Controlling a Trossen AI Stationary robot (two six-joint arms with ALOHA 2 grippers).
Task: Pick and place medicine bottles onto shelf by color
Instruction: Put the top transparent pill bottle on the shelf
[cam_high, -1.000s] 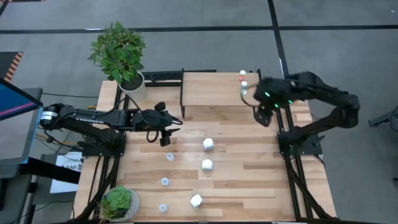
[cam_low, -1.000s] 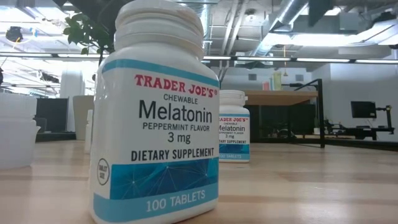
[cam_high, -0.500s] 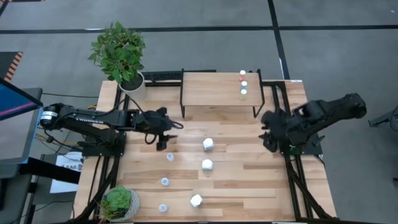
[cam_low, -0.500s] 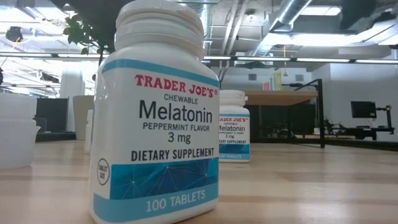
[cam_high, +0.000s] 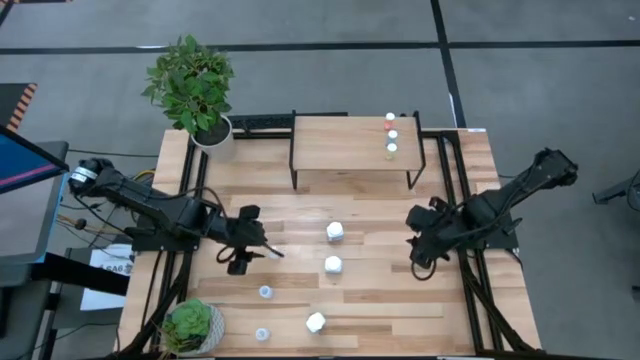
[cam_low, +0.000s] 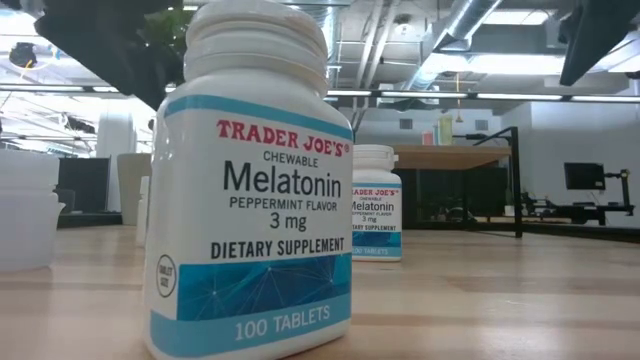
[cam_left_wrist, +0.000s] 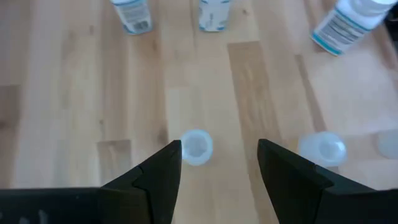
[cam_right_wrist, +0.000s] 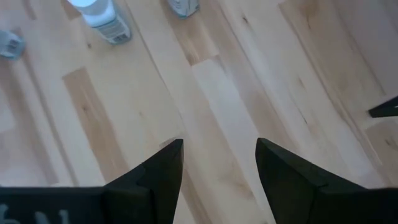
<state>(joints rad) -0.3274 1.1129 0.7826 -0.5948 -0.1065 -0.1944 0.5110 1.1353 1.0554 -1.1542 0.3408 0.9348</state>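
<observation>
Three small bottles (cam_high: 391, 135) with red, yellow and greenish bodies and white caps stand in a row at the right end of the low wooden shelf (cam_high: 340, 145). Three chunkier white bottles (cam_high: 333, 265) stand mid-table; the nearest fills the low view (cam_low: 250, 180). Small pale bluish bottles (cam_high: 265, 292) stand near the table's front left. My left gripper (cam_high: 258, 252) is open above another small pale bottle (cam_left_wrist: 196, 147), which stands upright on the table between and below the fingers, untouched. My right gripper (cam_high: 420, 262) is open over bare wood (cam_right_wrist: 217, 112) at the table's right.
A potted plant (cam_high: 190, 85) stands at the far left corner and a smaller one (cam_high: 190, 325) at the near left corner. Another small pale bottle (cam_left_wrist: 321, 147) stands beside the left gripper. Bare tabletop (cam_high: 400, 300) lies at the near right.
My left gripper has moved toward the table's near edge and down, over the small pale bottle. My right gripper has left the shelf's right end and moved toward the near edge, stopping over bare wood on the right. No bottle has moved.
</observation>
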